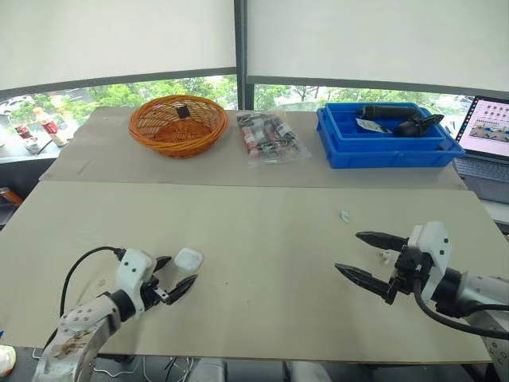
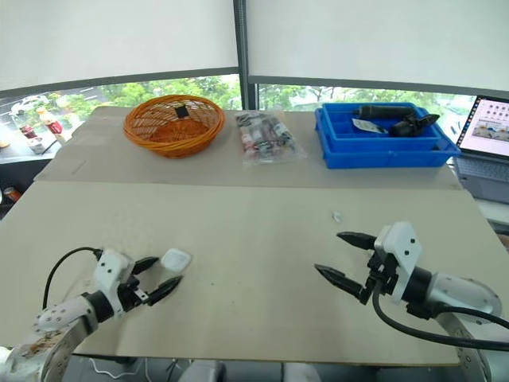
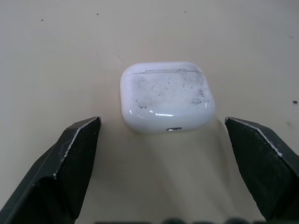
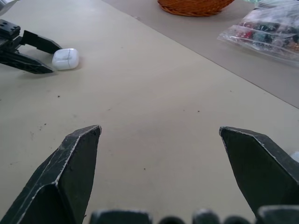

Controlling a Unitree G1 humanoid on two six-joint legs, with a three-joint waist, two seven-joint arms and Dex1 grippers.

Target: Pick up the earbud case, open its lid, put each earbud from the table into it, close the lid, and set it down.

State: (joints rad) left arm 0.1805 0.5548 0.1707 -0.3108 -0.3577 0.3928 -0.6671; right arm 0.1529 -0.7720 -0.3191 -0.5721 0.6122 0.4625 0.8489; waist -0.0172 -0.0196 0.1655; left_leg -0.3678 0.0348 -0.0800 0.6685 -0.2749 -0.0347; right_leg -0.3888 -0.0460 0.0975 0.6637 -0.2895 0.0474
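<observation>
Left tool (image 1: 183, 268), spread wide, flanks the earbud case (image 1: 188, 259) without touching; right tool (image 1: 347, 251) gapes empty near an earbud (image 1: 344, 216) on the desk (image 1: 254, 239).

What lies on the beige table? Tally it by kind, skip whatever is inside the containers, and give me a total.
Earbud case: 1
Earbuds: 2
Wicker basket: 1
Plastic bag: 1
Blue bin: 1
Total: 6
</observation>
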